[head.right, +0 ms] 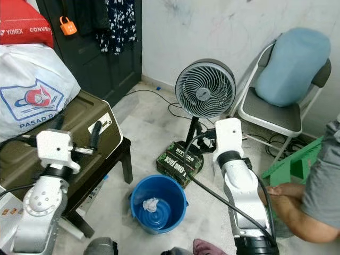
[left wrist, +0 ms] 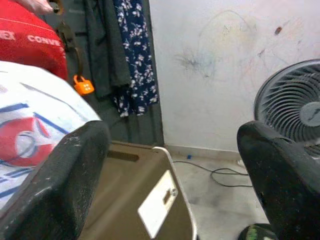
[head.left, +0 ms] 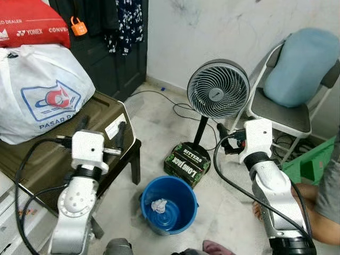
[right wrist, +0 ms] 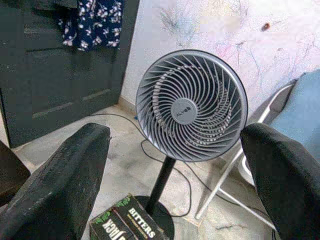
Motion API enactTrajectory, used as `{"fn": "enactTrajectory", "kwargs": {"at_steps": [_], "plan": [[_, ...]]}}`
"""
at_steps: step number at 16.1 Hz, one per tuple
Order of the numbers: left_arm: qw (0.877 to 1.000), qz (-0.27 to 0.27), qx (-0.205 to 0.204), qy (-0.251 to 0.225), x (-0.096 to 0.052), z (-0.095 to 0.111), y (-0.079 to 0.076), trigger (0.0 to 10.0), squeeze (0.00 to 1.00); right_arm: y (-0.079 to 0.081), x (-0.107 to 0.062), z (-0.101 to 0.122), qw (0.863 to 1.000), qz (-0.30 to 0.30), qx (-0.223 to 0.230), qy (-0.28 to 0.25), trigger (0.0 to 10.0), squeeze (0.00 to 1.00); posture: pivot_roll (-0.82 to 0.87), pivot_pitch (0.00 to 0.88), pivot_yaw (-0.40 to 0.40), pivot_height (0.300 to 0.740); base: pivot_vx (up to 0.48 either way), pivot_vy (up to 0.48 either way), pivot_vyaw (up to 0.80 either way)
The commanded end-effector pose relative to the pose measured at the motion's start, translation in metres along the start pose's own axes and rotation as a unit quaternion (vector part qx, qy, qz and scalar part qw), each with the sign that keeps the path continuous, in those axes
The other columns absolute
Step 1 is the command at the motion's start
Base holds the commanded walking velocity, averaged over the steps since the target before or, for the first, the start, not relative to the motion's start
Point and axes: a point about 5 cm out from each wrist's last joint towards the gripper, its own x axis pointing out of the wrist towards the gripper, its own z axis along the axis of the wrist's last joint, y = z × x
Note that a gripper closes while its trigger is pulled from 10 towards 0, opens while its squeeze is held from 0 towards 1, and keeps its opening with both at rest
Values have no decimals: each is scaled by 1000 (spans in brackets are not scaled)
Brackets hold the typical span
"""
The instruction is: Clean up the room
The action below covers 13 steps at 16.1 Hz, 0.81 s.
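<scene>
Head view is showing both grippers spread and empty, right gripper (head.left: 225,139) hovering beside the grey pedestal fan (head.left: 218,88), risking snagging its black floor cable (head.left: 180,109) and tipping it toward the blue plastic bucket (head.left: 170,204), left gripper (head.left: 101,135) idling over the olive case (head.left: 106,119).

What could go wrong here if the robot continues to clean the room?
The right gripper hovers near the fan; a forward reach might topple it. Cables lie across the floor and could snag. A person's leg rests close beside the right arm, so a swing could hit it.
</scene>
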Motion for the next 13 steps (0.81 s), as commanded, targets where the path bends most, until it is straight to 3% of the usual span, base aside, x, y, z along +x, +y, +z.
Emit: {"fn": "enactTrajectory", "kwargs": {"at_steps": [1,3,4,6,8,13], "plan": [[1000,-2,-11,-1,-1,3,-3,10000,0,-3,-2,-1,1000,-13,1,4,10000,0,71,0,-81,740,0,0,0],[999,19,-30,16,-4,-4,0,10000,0,2,-7,-2,1000,-19,-15,-3,10000,0,40,0,-42,740,0,0,0],[996,36,-68,40,-5,-11,1,10000,0,0,-10,-4,999,-27,-18,-1,10000,0,30,0,-33,740,0,0,0],[997,27,-56,42,-7,-13,-1,10000,0,-4,-11,-3,999,-31,-33,-4,10000,0,22,0,-31,740,0,0,0],[998,25,-54,34,-4,-10,-2,10000,0,-3,-8,3,998,-16,-57,-22,10000,0,14,0,-36,740,0,0,800],[998,27,-47,16,5,-4,0,10000,0,4,6,10,998,-1,-52,-39,10000,0,33,2,-54,740,0,0,800]]}}
